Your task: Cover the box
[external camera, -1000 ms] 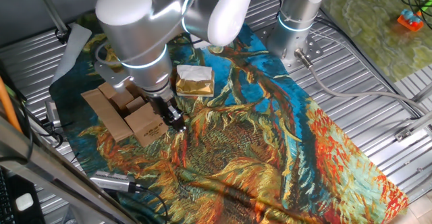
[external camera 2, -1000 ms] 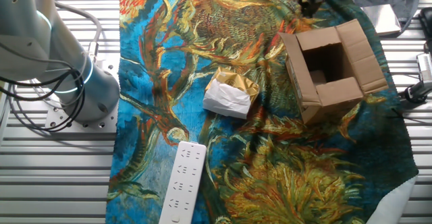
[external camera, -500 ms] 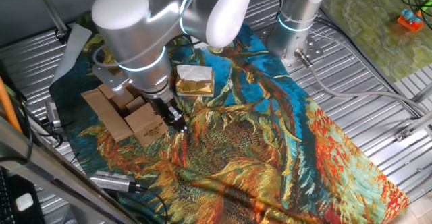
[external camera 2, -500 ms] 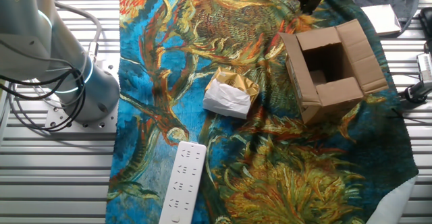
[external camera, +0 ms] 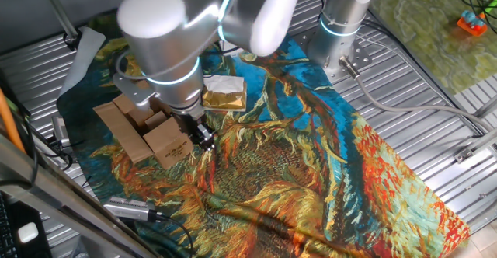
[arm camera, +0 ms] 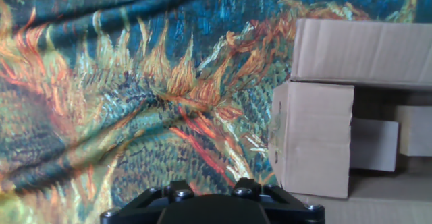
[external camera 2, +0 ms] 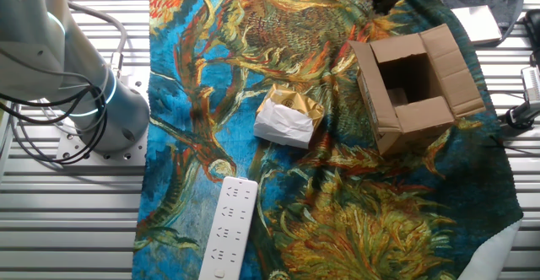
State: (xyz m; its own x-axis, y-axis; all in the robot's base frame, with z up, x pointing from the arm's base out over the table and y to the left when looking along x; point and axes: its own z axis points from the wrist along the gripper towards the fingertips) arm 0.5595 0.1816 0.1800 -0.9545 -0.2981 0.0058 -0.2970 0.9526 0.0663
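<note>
Beside the open box, the claw hangs high; it is about half open.

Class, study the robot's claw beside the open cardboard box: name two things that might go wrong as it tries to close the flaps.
1. The claw hangs high beside the cardboard box, not above a flap; pushing from there may slide or tip the light box on the loose patterned cloth rather than fold anything.
2. All the flaps that show stand open and splayed; folding one may leave the rest up, or crush it inward.
</note>
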